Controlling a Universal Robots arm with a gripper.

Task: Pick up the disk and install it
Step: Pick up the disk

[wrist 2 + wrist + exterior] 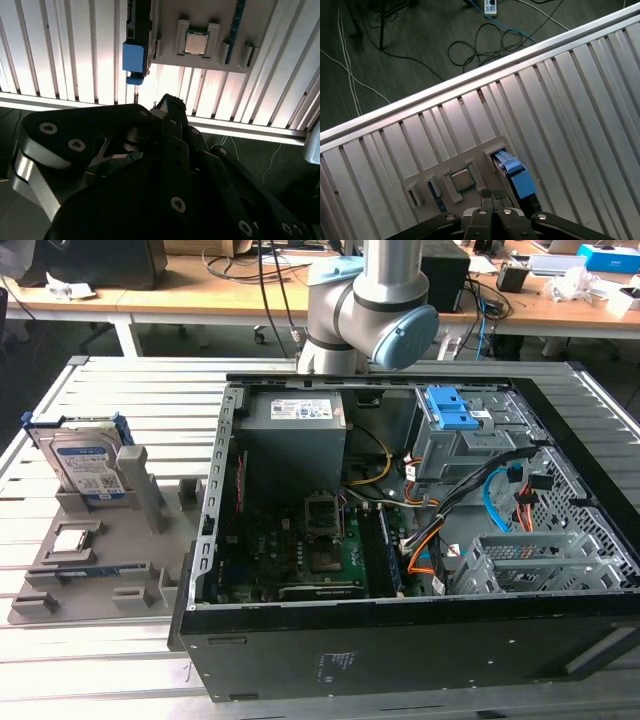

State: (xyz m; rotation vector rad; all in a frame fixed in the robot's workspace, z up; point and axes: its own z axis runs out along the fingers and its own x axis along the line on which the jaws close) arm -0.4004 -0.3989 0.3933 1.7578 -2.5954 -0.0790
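- Disk (pixel 88 465) stands on edge in a slot of the grey holder plate (pixel 92 585). The plate lies on the slatted metal worktop (pixel 130 390), at the exterior view's left of the open computer case (pixel 400 650).
- Its white-and-blue label faces the exterior camera, and blue plastic rails frame it. In both wrist views it shows edge-on, with a blue rail end (pixel 516 179) uppermost, next to the small square chip (pixel 461 179) seated in the same plate.
- The tool (pixel 492 195) has its fingertips together with nothing between them. It hangs above the holder plate, apart from the disk and touching nothing.
- In the exterior view the arm (pixel 365 310) rises behind the case, by the far edge of the worktop.
- The disk is not yet lifted. Inside the case, the grey drive bay with its blue latch (pixel 450 412) looks unfilled, so the task seems to be at its start.
- Handling, as a judgement:
  - The disk looks rigid and fairly dense for its size, with smooth metal faces that could slip.
  - It is sensitive to knocks, so a drop or a hard bump would be costly.
  - Its upper portion stands proud of the slot, which offers the best hold: across the two flat faces near the middle, so it hangs level.
  - The thin blue rails look springy and are poor places to pinch.
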